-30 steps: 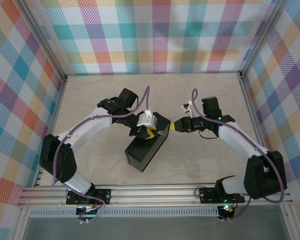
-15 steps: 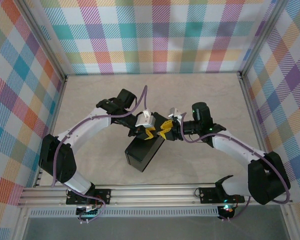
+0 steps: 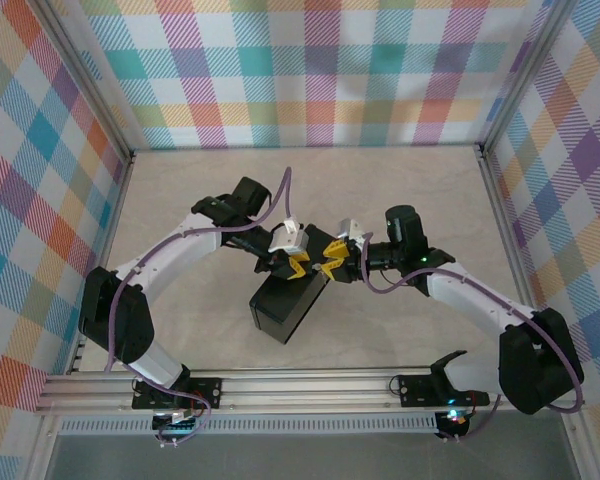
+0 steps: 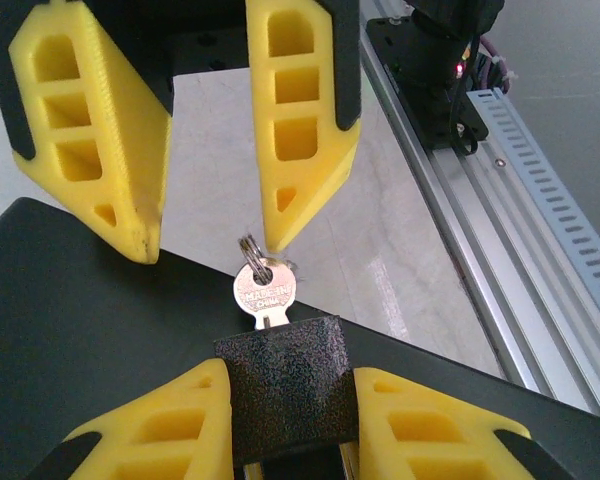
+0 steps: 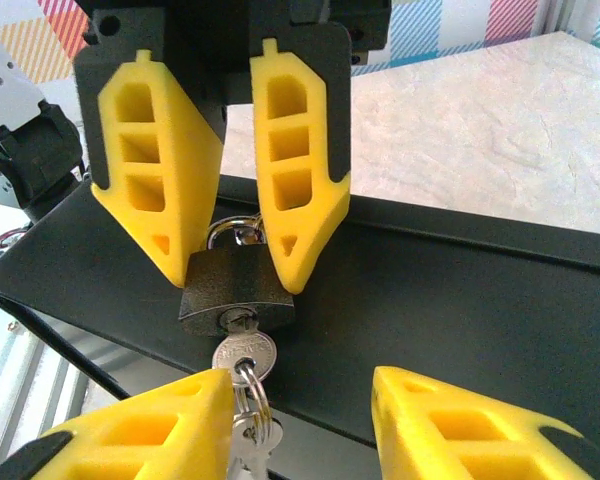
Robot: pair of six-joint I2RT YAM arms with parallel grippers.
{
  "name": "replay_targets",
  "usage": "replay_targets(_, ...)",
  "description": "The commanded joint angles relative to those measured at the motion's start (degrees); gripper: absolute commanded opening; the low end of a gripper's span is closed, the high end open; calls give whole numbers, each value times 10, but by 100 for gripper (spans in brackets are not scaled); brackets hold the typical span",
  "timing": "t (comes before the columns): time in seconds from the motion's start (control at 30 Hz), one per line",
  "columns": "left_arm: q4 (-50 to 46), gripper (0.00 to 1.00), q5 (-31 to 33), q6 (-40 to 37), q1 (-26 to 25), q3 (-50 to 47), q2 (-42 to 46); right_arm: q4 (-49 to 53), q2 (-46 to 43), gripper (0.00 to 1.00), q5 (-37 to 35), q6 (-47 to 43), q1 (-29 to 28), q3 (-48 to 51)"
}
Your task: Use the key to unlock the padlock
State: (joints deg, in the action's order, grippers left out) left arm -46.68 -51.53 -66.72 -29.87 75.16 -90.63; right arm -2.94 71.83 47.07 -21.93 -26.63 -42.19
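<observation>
Top external: looking down from high behind, taking in the whole table [image 3: 400, 190].
Left wrist: peering close at the padlock [image 4: 290, 385].
Right wrist: facing oppositely, sharing that padlock.

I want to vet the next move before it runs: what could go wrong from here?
The right gripper is open and the key sits off-centre between its jaws, so closing may catch the key ring instead of the key's head. The left gripper clamps only the sides of the padlock, so twisting the key might rotate the padlock in the grip.
</observation>
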Motion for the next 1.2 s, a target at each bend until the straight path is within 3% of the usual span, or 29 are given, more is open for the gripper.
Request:
replay_targets(0.0, -57, 19, -6, -16, 7, 5, -10, 7, -17, 40, 14, -27, -2, -6)
replay_targets(0.47, -59, 18, -9, -15, 8, 13, -13, 2, 11, 37, 2, -40, -39, -27)
replay_targets(0.97, -62, 18, -18, -16, 9, 19, -16, 7, 32, 32, -15, -57, -40, -22)
replay_targets(1.17, -61, 18, -20, -14, 9, 19, -17, 7, 31, 25, -25, -60, -40, -19)
